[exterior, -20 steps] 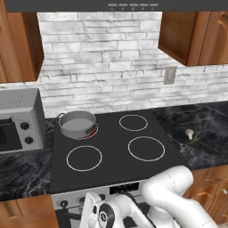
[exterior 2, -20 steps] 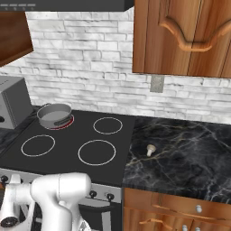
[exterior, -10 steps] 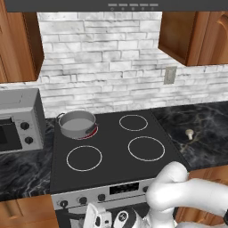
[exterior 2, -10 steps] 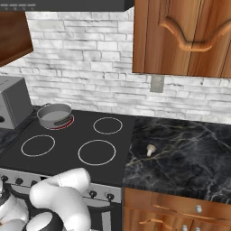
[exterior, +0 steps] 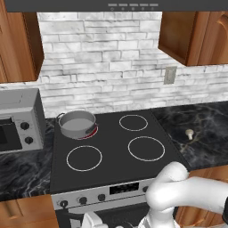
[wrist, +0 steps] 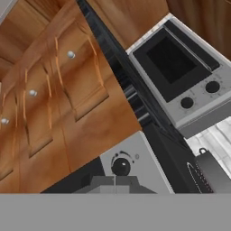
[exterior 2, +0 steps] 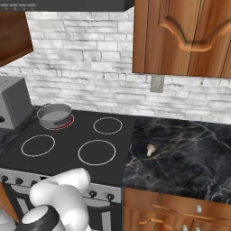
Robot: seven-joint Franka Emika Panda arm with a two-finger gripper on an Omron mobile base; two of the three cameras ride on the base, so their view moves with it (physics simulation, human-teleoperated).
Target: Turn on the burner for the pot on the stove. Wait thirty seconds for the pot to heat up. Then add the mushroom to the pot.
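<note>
The white arm is being lowered further and back from the stove's silver front panel (exterior: 102, 196); a black knob (wrist: 120, 166) is being faced. Gripper state cannot be told. Small grey steel pot (exterior: 77, 124) is sitting far-left on the red-tinged burner (exterior: 91, 132), already lit; pale beige mushroom (exterior: 189, 132) lying on the right counter.

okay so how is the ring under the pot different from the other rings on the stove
The burner under the pot glows red at its rim; the three plain rings are outlined in white. The burner is mostly covered by the pot, while the plain rings lie bare. The burner sits at the back left of the stove, nearest the grey oven. All are round markings on black glass.
</note>
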